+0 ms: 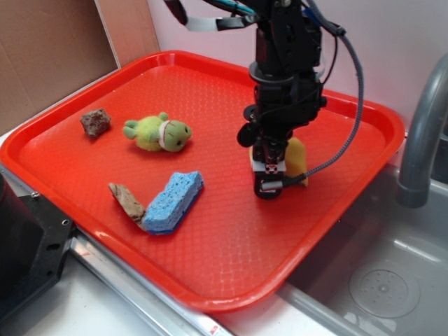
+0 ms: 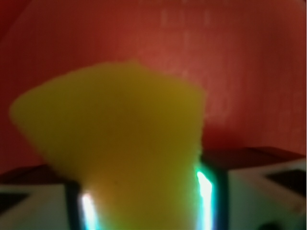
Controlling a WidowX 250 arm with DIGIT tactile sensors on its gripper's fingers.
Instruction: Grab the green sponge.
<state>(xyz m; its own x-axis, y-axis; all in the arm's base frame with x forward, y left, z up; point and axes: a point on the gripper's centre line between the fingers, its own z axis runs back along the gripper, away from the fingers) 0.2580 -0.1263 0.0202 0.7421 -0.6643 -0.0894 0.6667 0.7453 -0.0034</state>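
Observation:
The green sponge (image 1: 297,159) is a yellow foam block standing on the right part of the red tray (image 1: 210,252), mostly hidden behind my gripper (image 1: 269,178). In the wrist view the sponge (image 2: 120,139) fills the middle, blurred and close, and narrows where it sits between my two jaws. The jaws are shut on its sides, and the foam looks pinched between them. Its dark scouring layer does not show in either view.
A blue sponge (image 1: 173,201) lies front left on the tray beside a brown piece of wood (image 1: 127,201). A green plush turtle (image 1: 158,132) and a brown rock (image 1: 95,122) lie farther left. A grey faucet (image 1: 423,133) and a sink (image 1: 378,280) are at the right.

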